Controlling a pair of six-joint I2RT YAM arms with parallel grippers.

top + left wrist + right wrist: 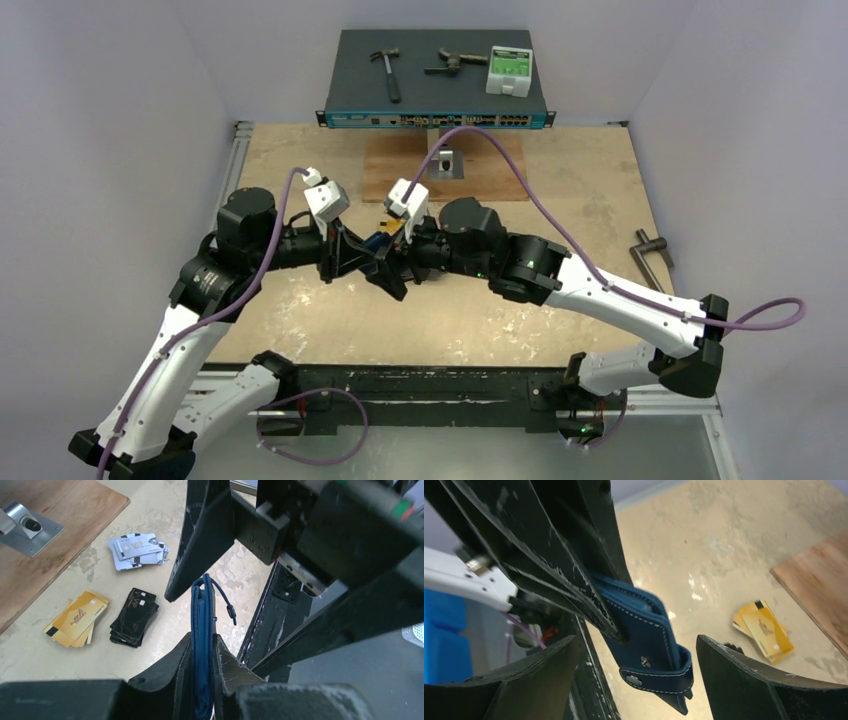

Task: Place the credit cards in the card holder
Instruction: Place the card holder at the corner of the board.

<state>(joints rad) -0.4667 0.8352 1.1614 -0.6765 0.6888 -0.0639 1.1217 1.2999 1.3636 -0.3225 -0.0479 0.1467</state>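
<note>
Left tool (pixel 202 641) clamps one card holder (pixel 204 607) near three card stacks (pixel 134 617).

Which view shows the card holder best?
Right wrist: the card holder shows its broad face, stitching and snap tab. Left wrist sees it edge-on, clamped between the left fingers. Top external catches only a small blue sliver.

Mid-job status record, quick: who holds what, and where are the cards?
left gripper: shut on the card holder, lifted off the table
right gripper: open, fingers either side of the card holder, holding nothing
gold cards: pile on the table
black cards: pile right beside the gold cards
silver cards: separate pile, near the wooden board
</note>
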